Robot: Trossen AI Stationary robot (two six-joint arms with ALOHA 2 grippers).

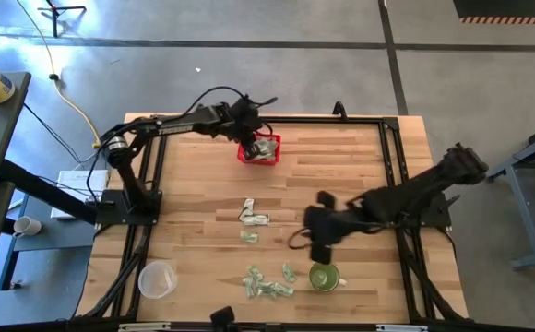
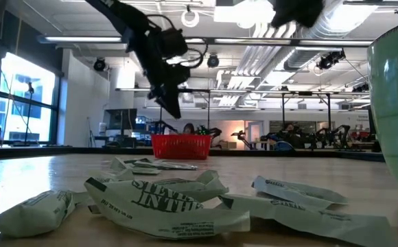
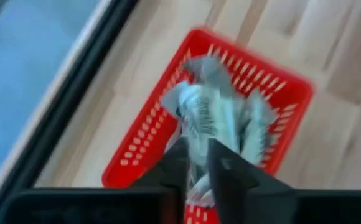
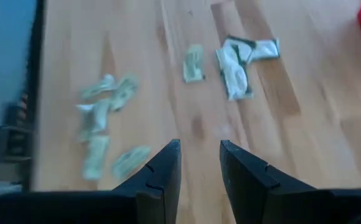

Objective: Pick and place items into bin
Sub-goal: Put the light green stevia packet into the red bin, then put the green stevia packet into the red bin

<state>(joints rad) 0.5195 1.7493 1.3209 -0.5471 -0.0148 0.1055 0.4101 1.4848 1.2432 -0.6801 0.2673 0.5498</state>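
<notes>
The red basket (image 1: 259, 150) stands at the table's far middle and holds several pale green-and-white paper pieces (image 3: 255, 124). My left gripper (image 1: 248, 132) hangs just above it, pointing down, its fingers nearly together; it also shows in the low view (image 2: 175, 108). More pieces lie flat on the table: three at the middle (image 1: 253, 218), several near the front edge (image 1: 267, 284). My right gripper (image 1: 315, 231) is open and empty above the table's middle right; the loose pieces (image 4: 106, 118) lie ahead of it. My left gripper comes from above and points down. Whether it has any part of a piece between its two fingers (image 3: 179, 167), I cannot tell. The pieces below it lie in the basket.
A round green cup (image 1: 324, 276) stands near the front edge, right of the front pieces and close below my right gripper. A clear plastic cup (image 1: 157, 279) stands at the front left. A black frame (image 1: 392, 157) runs around the wooden tabletop.
</notes>
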